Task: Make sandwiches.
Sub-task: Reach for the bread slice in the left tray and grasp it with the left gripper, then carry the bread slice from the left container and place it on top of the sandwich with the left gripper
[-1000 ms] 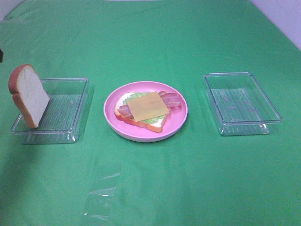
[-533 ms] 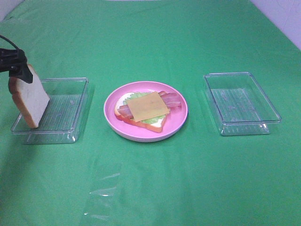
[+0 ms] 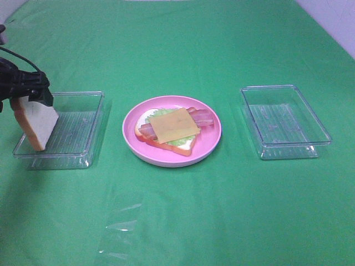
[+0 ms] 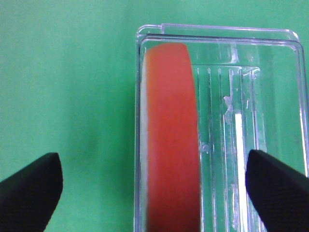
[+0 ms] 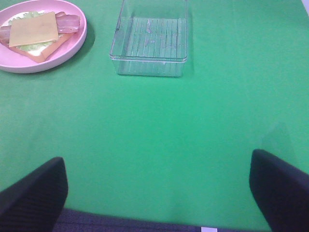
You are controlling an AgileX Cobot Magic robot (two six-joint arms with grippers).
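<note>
Tabletop [image 3: 222, 210]: plain bright green cloth. Plate [image 3: 133, 145]: pink. On it, cheese square [image 3: 173, 124] yellow-orange; bacon strips [image 3: 202, 117] reddish-brown; lettuce [image 3: 178, 141] pale green. Bread slice [image 3: 37, 124] left of plate: white face, orange-brown crust. Both trays [image 3: 83, 127] [image 3: 285, 122]: clear, ribbed floors. Left gripper [image 3: 28, 86]: black.

Open-faced sandwich [image 3: 171, 131], cheese topmost; spare bread slice [image 3: 36, 124] stands tilted.
</note>
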